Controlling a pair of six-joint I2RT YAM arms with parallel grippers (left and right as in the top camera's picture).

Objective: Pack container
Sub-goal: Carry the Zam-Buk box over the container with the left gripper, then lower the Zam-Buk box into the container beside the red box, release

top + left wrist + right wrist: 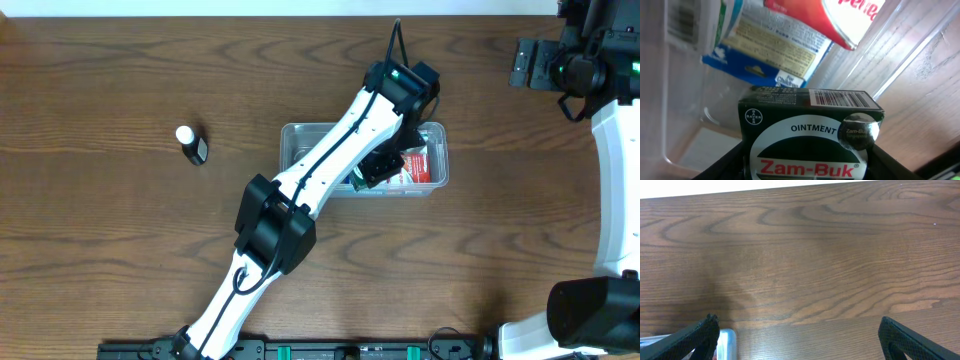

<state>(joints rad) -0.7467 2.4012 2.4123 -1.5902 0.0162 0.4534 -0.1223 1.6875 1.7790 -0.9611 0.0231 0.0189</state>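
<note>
The clear plastic container (300, 140) stands at the table's middle. My left gripper (378, 168) reaches over its right half and is shut on a dark green Zam-Buk ointment box (810, 135), held between the fingers (805, 167) well above the container floor. A red and white box (422, 165) lies inside at the right end, also in the left wrist view (840, 15), beside a blue and white box (765, 55). My right gripper (525, 62) is open and empty (797, 335) over bare table at the far right.
A small dark bottle with a white cap (190, 143) stands on the table left of the container. The container's corner (727, 340) shows at the lower left of the right wrist view. The left arm (330, 160) lies across the container.
</note>
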